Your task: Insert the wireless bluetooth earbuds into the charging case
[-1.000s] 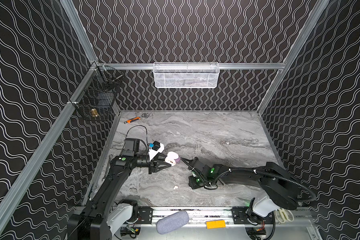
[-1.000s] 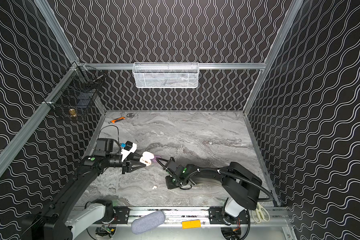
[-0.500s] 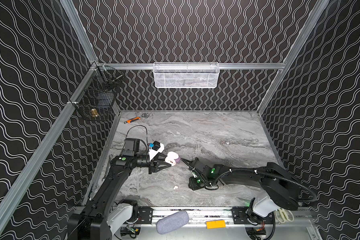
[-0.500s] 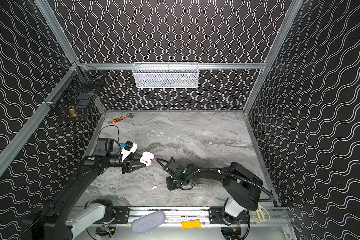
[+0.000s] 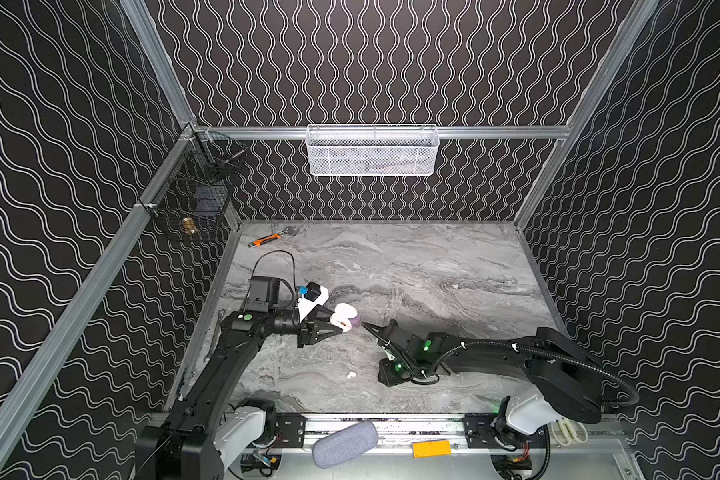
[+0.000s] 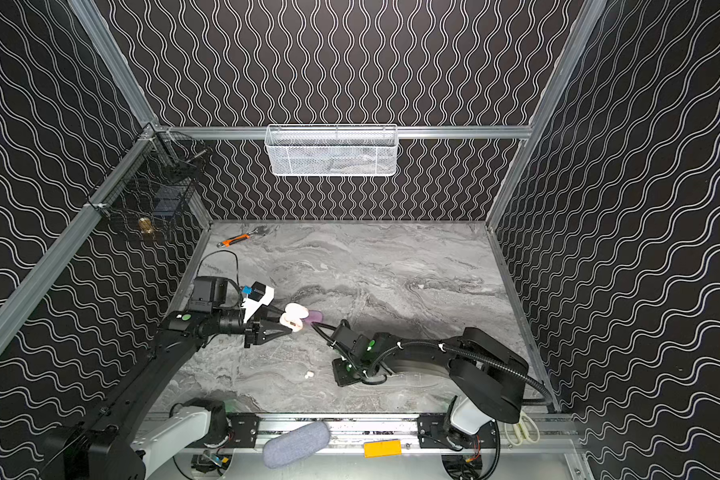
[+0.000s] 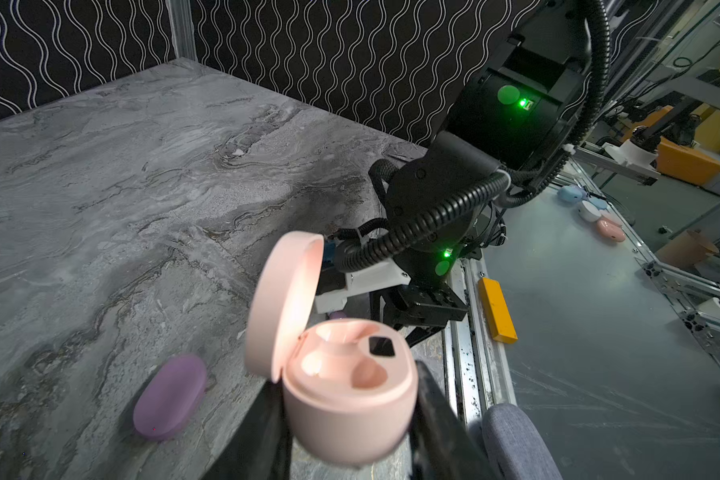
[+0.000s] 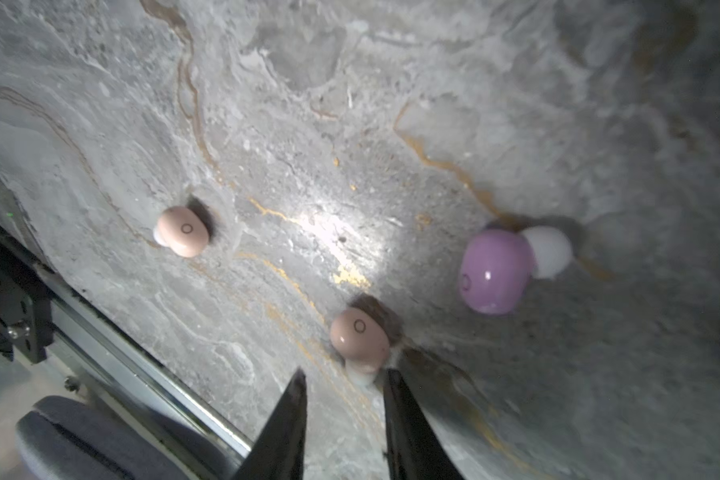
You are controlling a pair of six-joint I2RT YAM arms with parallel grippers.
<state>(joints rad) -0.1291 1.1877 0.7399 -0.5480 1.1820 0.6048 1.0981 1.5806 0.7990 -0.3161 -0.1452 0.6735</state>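
1. Left gripper (image 7: 346,440) clamped the open case (image 7: 350,399) between its fingers (image 7: 437,415), lid up, likely presenting empty sockets.
2. Right gripper (image 8: 345,386): fingers (image 8: 404,424) narrowly apart, empty; one earbud (image 8: 359,337) lay just beyond the tips, likely the next pickup.

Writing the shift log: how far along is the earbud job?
Done: pink case open, clamped in the left gripper. In hand: right gripper open just short of a pale bud. Remaining: both sockets empty; another pale bud and a lilac bud lie loose.
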